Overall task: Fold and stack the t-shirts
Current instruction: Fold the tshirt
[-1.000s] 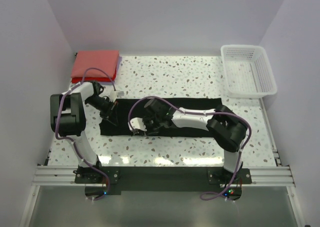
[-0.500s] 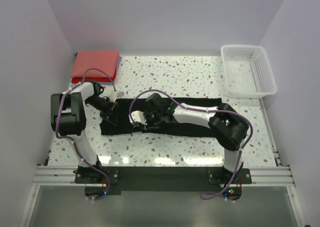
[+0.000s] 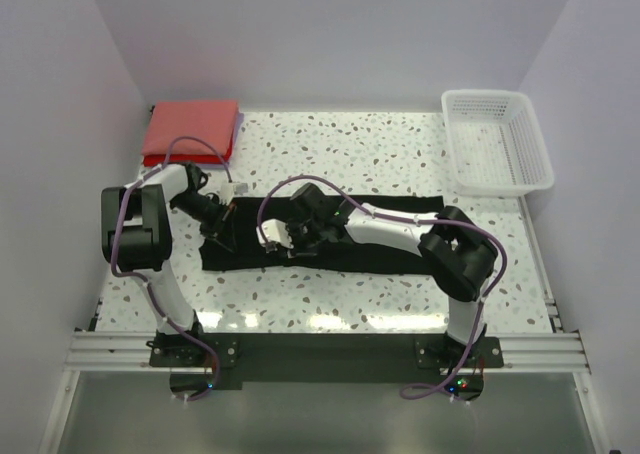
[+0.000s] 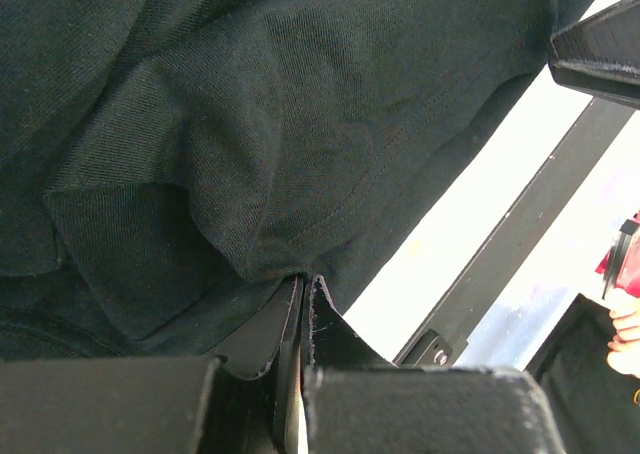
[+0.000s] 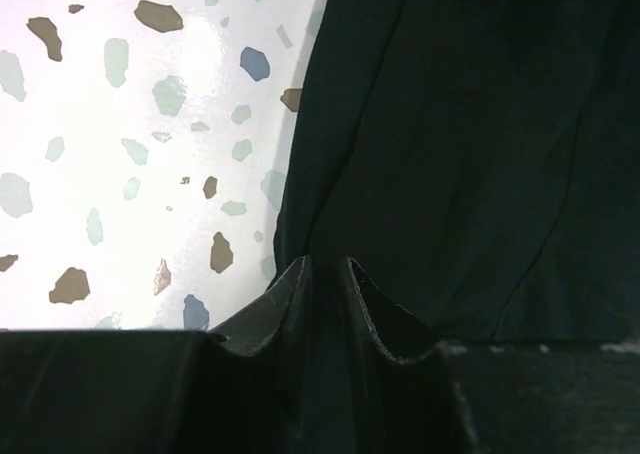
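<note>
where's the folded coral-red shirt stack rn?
Top view: the coral-red t-shirt stack sits in the table's far-left corner, behind the left arm, apart from the black t-shirt spread mid-table.

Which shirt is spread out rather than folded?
The black shirt, stretched across the middle; the red shirts sit folded in the far-left corner.

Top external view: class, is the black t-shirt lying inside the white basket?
No, the black t-shirt lies spread on the table, apart from the basket.
</note>
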